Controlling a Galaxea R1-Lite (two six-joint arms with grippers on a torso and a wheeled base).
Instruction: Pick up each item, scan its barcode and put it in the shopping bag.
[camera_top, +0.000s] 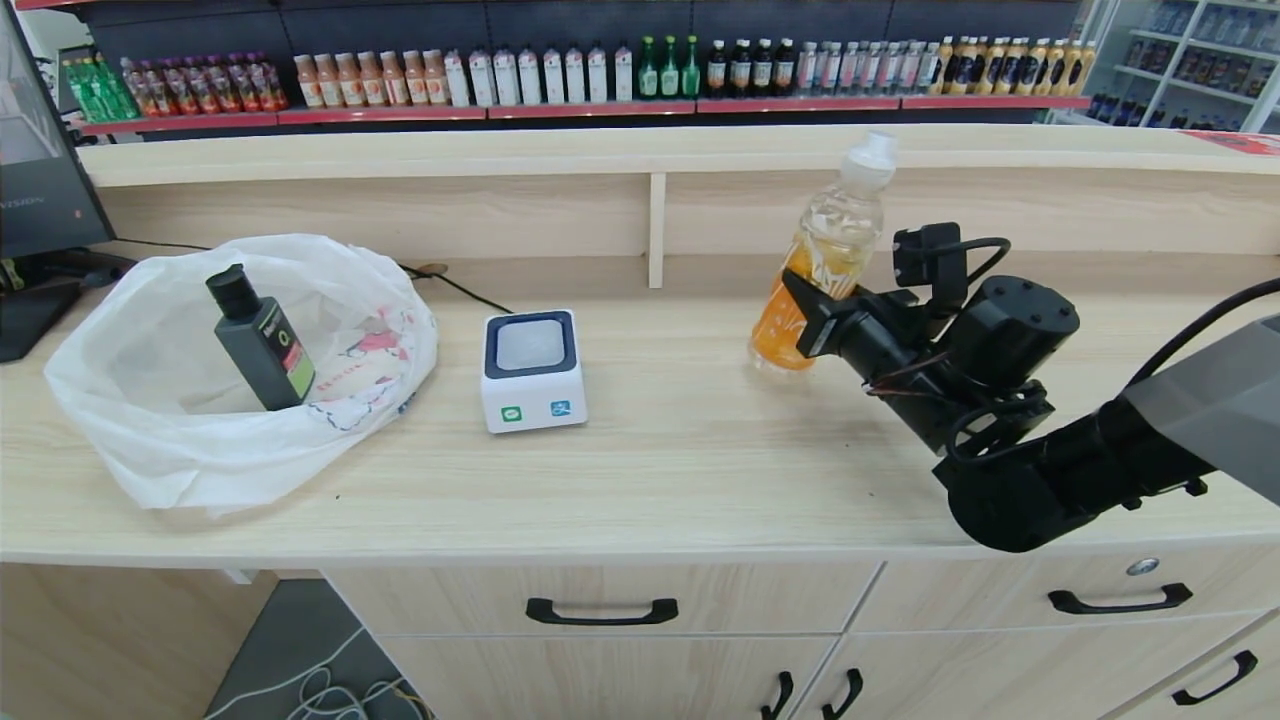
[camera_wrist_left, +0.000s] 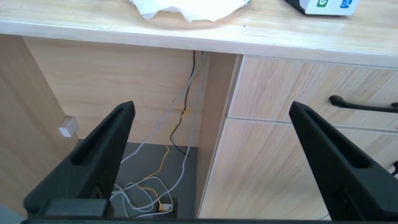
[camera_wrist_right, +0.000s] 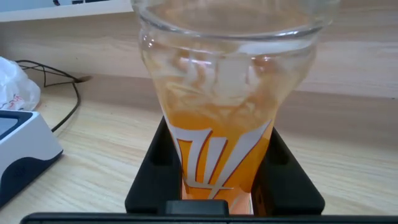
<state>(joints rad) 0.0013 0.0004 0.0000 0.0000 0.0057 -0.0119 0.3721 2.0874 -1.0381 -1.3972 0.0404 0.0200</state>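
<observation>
My right gripper is shut on a clear bottle with an orange label and white cap, held tilted just above the counter at the right. In the right wrist view the bottle sits between the black fingers. A white scanner box with a dark-rimmed top stands mid-counter. The white plastic shopping bag lies open at the left with a dark green bottle upright inside. My left gripper hangs open below the counter edge, facing the cabinet front.
A monitor stands at the far left. A raised wooden ledge runs along the counter's back. A black cable trails behind the bag. Drawers with black handles sit under the counter; loose wires lie on the floor.
</observation>
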